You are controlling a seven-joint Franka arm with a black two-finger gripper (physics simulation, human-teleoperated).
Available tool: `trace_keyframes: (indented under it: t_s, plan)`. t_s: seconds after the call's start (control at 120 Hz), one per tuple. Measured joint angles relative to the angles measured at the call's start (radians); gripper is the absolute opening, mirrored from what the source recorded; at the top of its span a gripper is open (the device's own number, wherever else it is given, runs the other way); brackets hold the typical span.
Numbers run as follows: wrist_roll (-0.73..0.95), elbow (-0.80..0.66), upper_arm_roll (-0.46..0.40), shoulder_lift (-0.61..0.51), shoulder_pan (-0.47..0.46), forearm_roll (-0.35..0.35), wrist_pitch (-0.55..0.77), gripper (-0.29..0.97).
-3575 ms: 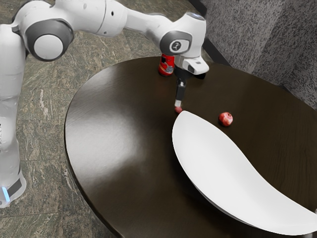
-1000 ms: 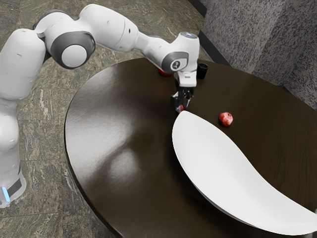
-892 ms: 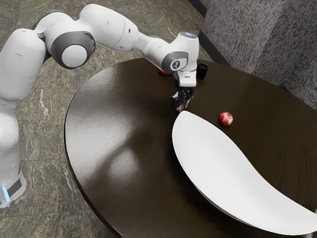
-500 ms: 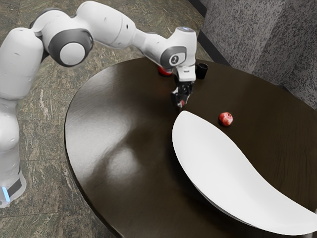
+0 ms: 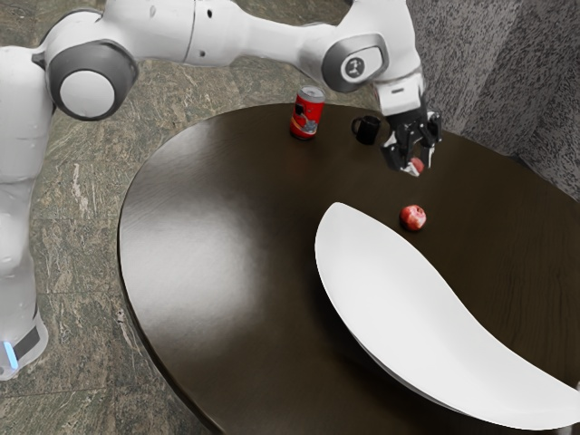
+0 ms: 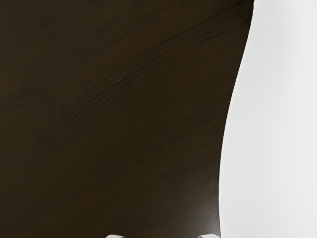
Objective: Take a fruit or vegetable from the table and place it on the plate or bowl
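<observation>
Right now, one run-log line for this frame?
gripper: shut on small red fruit | height: above table | plate: fruit not yet on it | second red fruit: on table beside plate

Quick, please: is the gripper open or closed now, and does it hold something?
Gripper: closed, holding a small red fruit.

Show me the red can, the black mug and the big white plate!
red can (image 5: 307, 114): exterior view, on the middle of its side.
black mug (image 5: 366, 130): exterior view, on the middle of its body.
white plate (image 5: 408, 308): exterior view, on a bare part of its surface.
</observation>
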Motion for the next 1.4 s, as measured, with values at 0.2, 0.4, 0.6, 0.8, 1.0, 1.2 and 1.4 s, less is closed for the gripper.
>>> trace_keyframes:
  t_s: [0.2, 0.4, 0.6, 0.8, 1.0, 1.2, 1.4]
  plan:
    - [-0.016, 0.041, -0.026, 0.039, -0.092, -0.004, 0.000, 0.15]
    - [-0.038, 0.074, -0.030, 0.086, -0.183, -0.005, 0.000, 0.15]
    - [-0.074, 0.067, -0.030, 0.140, -0.255, -0.021, -0.001, 0.15]
    - [-0.100, 0.078, -0.044, 0.225, -0.259, -0.040, 0.012, 0.15]
    - [-0.123, 0.075, -0.049, 0.234, -0.241, -0.069, 0.024, 0.38]
    - [-0.148, 0.076, -0.023, 0.160, -0.227, -0.103, 0.033, 0.61]
    - [-0.653, 0.018, 0.150, -0.094, -0.215, -0.100, -0.006, 0.66]
